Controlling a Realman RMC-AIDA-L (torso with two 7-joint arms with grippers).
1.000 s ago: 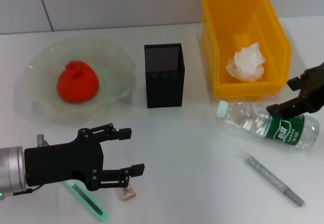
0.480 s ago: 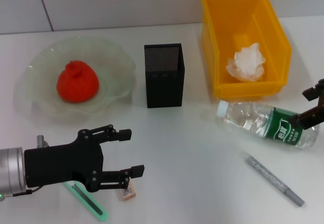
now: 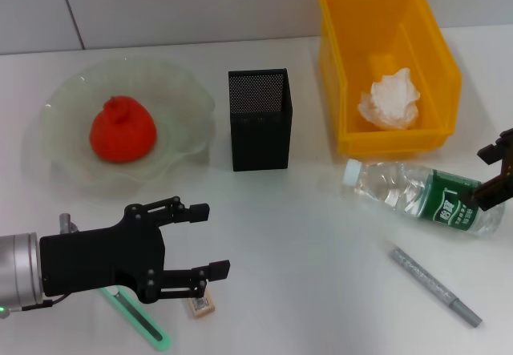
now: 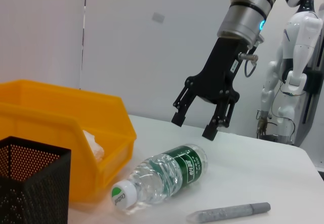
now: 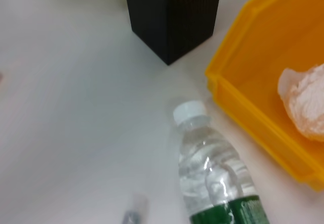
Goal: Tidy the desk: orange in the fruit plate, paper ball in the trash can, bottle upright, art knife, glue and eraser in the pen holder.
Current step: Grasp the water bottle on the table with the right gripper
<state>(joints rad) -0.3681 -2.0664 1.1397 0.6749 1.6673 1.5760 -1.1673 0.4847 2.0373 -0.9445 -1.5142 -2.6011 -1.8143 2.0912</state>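
Note:
The orange (image 3: 122,131) lies in the fruit plate (image 3: 64,98). The paper ball (image 3: 390,100) rests inside the trash can (image 3: 437,34). The bottle (image 3: 425,196) lies on its side, cap toward the pen holder (image 3: 260,119). My right gripper (image 3: 486,175) hangs open just above the bottle's base end; the left wrist view shows this right gripper (image 4: 193,127) spread over the bottle (image 4: 167,176). The glue (image 3: 435,285) lies in front of the bottle. My left gripper (image 3: 213,239) stands open, nothing in it, above the eraser (image 3: 199,304) and the art knife (image 3: 136,316).
The pen holder stands mid-table between plate and trash can. Bare white table lies between my two grippers. A white wall runs behind the table. In the right wrist view the bottle (image 5: 212,168) lies close beside the trash can (image 5: 253,82) wall.
My right gripper has moved right, off the bottle's label toward its base end and the edge of view. The left arm and all objects have stayed put.

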